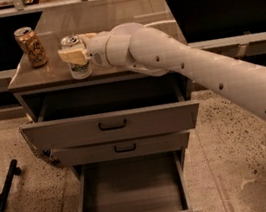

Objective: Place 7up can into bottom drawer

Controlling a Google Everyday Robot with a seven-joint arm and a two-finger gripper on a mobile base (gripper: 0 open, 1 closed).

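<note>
The 7up can [81, 71] stands on the cabinet top [108, 21], high above the open bottom drawer [131, 187]. The gripper [74, 54] is up there too, jaws apparently clamped on the can's middle. Lift straight, carry forward past the upper drawers [111, 127], then lower gently. The far finger and the can's label are hidden, and the bottom drawer's front is cut off.

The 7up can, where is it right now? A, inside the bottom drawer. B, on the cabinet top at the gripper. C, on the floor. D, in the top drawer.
B: the 7up can stands upright on the cabinet top with the gripper at its upper part, while the bottom drawer sits pulled out below.
</note>
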